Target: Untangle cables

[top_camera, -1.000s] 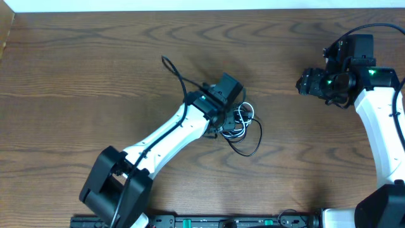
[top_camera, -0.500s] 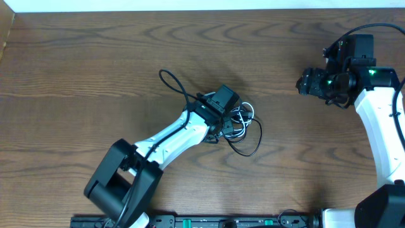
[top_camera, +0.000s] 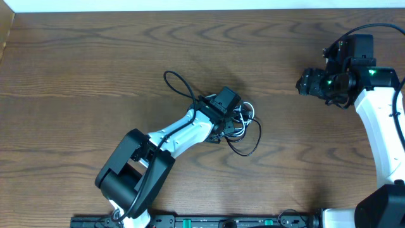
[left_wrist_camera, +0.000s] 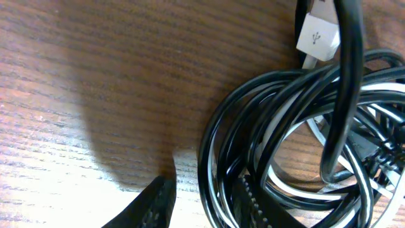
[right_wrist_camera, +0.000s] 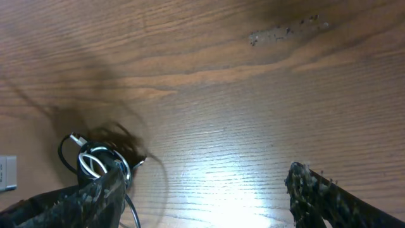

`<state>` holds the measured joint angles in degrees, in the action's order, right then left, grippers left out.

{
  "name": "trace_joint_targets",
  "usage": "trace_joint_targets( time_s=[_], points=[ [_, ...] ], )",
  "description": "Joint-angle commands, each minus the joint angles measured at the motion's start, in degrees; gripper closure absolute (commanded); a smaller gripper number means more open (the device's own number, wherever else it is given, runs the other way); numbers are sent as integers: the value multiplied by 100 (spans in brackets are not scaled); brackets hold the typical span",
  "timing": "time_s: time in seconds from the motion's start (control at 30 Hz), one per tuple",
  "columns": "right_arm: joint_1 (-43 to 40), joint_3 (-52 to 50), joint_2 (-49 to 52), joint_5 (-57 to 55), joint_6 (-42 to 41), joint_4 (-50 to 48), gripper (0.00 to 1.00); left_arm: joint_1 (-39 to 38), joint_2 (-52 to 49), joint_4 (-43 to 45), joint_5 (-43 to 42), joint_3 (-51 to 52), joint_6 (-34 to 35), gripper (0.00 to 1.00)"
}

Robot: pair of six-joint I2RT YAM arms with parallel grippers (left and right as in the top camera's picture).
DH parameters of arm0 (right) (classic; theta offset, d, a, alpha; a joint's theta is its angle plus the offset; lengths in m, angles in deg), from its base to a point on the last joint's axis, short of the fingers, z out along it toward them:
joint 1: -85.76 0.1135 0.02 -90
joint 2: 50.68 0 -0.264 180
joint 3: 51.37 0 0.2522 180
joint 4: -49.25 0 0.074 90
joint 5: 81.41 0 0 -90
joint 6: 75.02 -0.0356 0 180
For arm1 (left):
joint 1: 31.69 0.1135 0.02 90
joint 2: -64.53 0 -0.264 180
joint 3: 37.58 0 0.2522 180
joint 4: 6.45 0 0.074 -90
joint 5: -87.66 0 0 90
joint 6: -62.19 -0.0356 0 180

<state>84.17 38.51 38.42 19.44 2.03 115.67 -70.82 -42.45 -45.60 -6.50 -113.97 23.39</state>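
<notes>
Cables [top_camera: 243,123] sit mid desk [top_camera: 95,63] as a tangled coil. The left tool [left_wrist_camera: 205,206] is narrow, straddling several black strands, not pinching yet. The right tool [right_wrist_camera: 205,177] is wide and empty near the right edge. Risk: the left tool grabs several strands at once, so the whole bundle drags and the knot tightens. The coil is roundish with no clear long axis; a loose black loop [top_camera: 253,145] trails toward the near edge.

Cables [top_camera: 245,126] under left end effector [left_wrist_camera: 204,206], right end effector [top_camera: 306,83] well apart
</notes>
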Motion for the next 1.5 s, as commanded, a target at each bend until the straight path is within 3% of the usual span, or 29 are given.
trace_joint_targets(
  time_s=[0.0, 0.23, 0.3, 0.5, 0.77, 1.03, 1.47],
  points=[
    [48, -15, 17, 68, 83, 4, 22, 26, -396, 76, 50, 39, 20, 65],
    [262, -15, 15, 68, 125, 7, 22, 17, -511, 361, 17, 39, 15, 67],
    [339, -15, 15, 68, 127, 9, 22, 17, -511, 385, 17, 39, 13, 92],
    [623, -17, 17, 240, 151, 52, 23, 52, -232, 365, -210, -2, -678, 92],
    [931, -15, 15, 901, 234, 20, 26, 267, 1263, 367, -855, -11, -1307, 92],
    [1165, -15, 15, 1517, 232, -131, 30, 761, 2380, 367, -1853, -11, -1305, 93],
    [1628, -15, 33, 2109, 227, -319, 31, 1591, 2879, 564, -3373, -11, -935, 92]
  ],
)
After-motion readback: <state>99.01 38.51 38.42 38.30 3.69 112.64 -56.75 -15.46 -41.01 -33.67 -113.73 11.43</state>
